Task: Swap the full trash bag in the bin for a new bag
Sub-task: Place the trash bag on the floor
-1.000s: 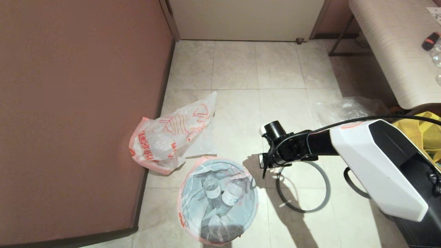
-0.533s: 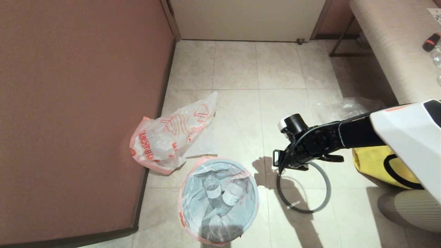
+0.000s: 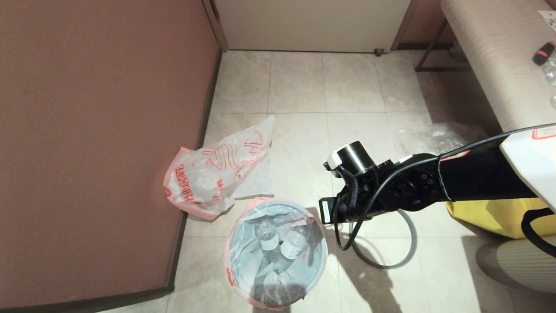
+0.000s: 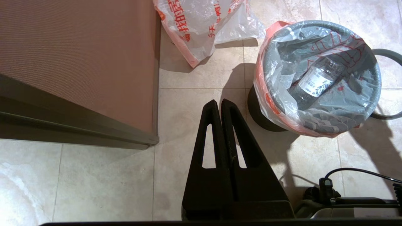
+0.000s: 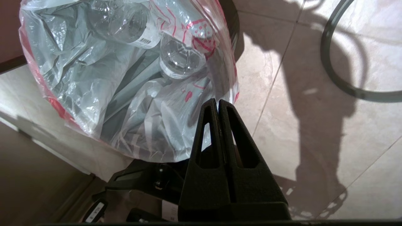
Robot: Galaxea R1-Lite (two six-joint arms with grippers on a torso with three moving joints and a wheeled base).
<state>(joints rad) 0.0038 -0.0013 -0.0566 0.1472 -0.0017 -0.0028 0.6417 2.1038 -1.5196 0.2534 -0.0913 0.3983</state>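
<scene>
1. Bin (image 3: 278, 300): nearest item in head view, on tiled floor (image 3: 299, 87) close to robot base. Only a dark part of the body shows below the bag; in left wrist view the black base (image 4: 260, 121) shows under the bag's overhang.
2. Full bag (image 3: 243, 265): still seated in bin, mouth open, pink-orange edge folded out over bin top. Clear bottles (image 3: 278, 243) w/ white labels lie inside.
3. Left gripper (image 4: 221, 105): parked high near robot base, above floor beside bin. Fingers pressed together, nothing between them. Not in head view.
4. Right gripper (image 5: 217, 103): arm reaches in from right side of head view; wrist (image 3: 347, 204) sits just right of bin mouth. In right wrist view, fingers are closed tip to tip and empty, tips just at bag's outer edge. Contact w/ bag: cannot tell.
5. Grey ring (image 3: 410, 243): off the bin, flat on floor to bin's right, partly under right arm and its cable.
6. New bag (image 3: 213, 174): crumpled on floor beyond bin, to its left, against brown wall (image 3: 95, 130). Red-orange print faces up. Near the bin but apart from it.
7. Yellow tote (image 3: 491, 213): on floor at right, behind arm.
8. Clear bag (image 3: 438, 137): on floor farther back, near bench (image 3: 491, 56).
9. White door (image 3: 308, 24): at far end of floor.
</scene>
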